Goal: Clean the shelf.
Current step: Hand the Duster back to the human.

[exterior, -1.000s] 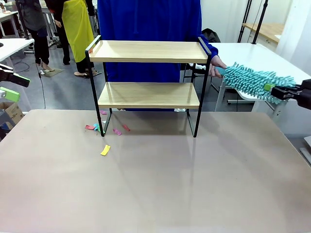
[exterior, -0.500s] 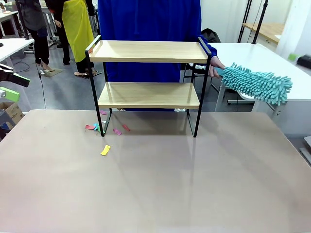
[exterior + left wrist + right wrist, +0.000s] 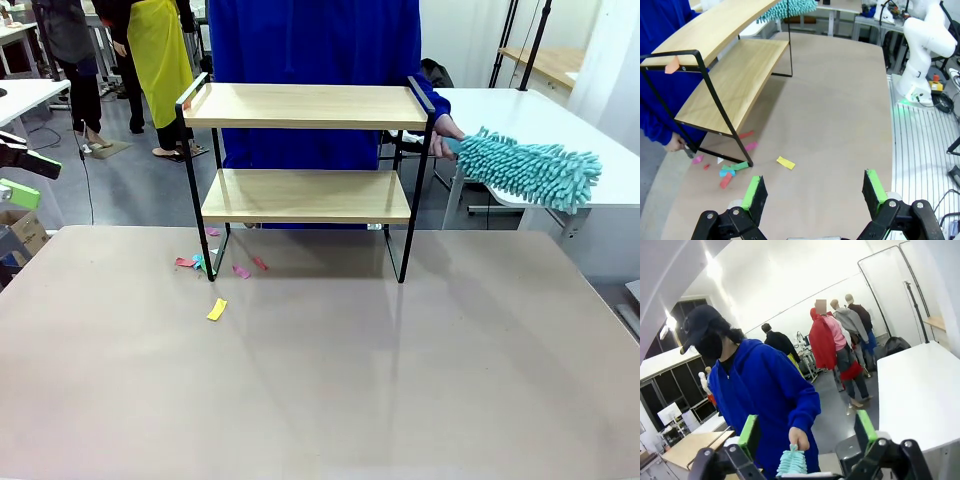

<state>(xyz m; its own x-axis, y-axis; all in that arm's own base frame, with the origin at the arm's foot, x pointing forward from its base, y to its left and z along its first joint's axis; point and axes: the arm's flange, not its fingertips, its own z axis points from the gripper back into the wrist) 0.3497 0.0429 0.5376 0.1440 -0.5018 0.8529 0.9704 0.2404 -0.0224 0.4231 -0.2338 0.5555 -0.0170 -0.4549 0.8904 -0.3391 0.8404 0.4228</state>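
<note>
The front view looks across the table (image 3: 320, 380) at the shelf (image 3: 305, 150). The left wrist view looks down from the shelf's end, sharing it; the right wrist view faces the person (image 3: 765, 400)

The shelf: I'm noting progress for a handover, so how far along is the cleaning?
Done: both boards of the shelf look bare except for an orange scrap at the left end of the top one. In hand: the person's hand holds the teal duster out beside the shelf's right end; the right gripper is open, and the left gripper is open too. Left: coloured paper scraps lie on the table by the shelf's left legs.
</note>
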